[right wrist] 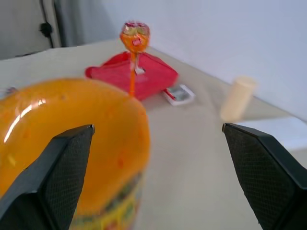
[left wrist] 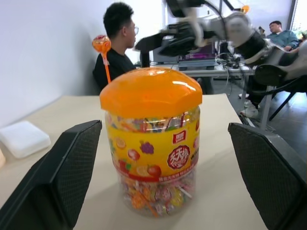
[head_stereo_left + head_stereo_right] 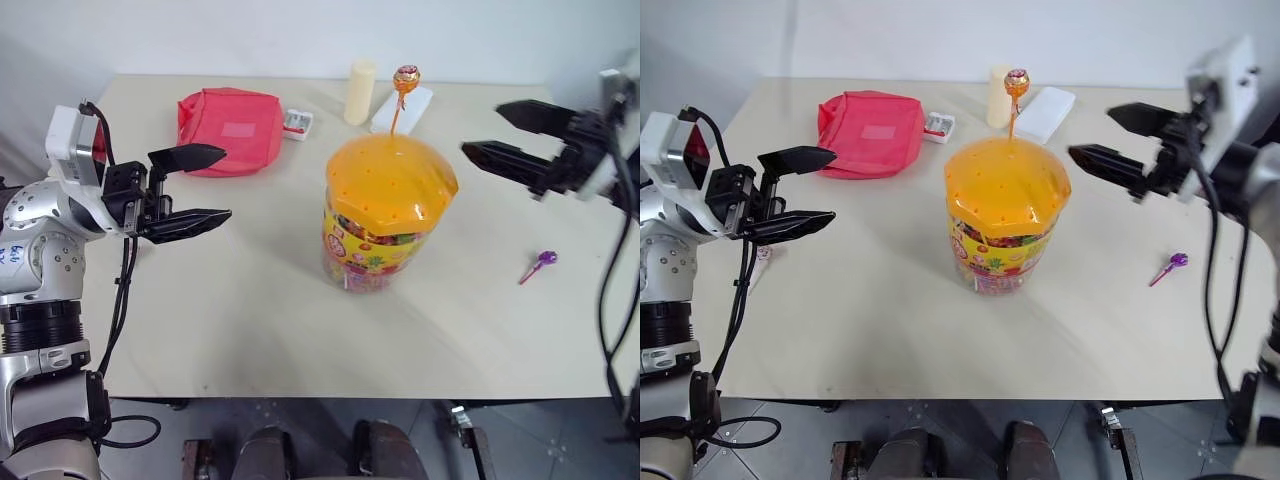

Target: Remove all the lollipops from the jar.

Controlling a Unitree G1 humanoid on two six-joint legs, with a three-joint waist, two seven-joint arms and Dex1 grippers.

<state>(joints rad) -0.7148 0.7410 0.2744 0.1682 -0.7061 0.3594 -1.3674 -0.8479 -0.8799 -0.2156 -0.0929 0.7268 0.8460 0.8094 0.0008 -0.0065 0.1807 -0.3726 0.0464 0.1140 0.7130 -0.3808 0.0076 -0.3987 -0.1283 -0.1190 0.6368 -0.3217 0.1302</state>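
— So what sits nearest?
— The jar (image 3: 385, 215), mid-counter (image 3: 250, 320), between both tools. Left tool (image 3: 190, 190) gapes; right tool (image 3: 500, 135) gapes too, empty.
— Lollipops?
— One purple lollipop (image 3: 541, 262) lies on the counter right of the jar; an orange lollipop (image 3: 404, 88) stands in the lid.
— Beyond?
— A red pouch (image 3: 230, 128) and cream cylinder (image 3: 360, 92); the left wrist view adds seated people (image 2: 117, 43).

Left gripper (image 3: 208, 186) and right gripper (image 3: 497, 133) — raised, jaws wide apart.
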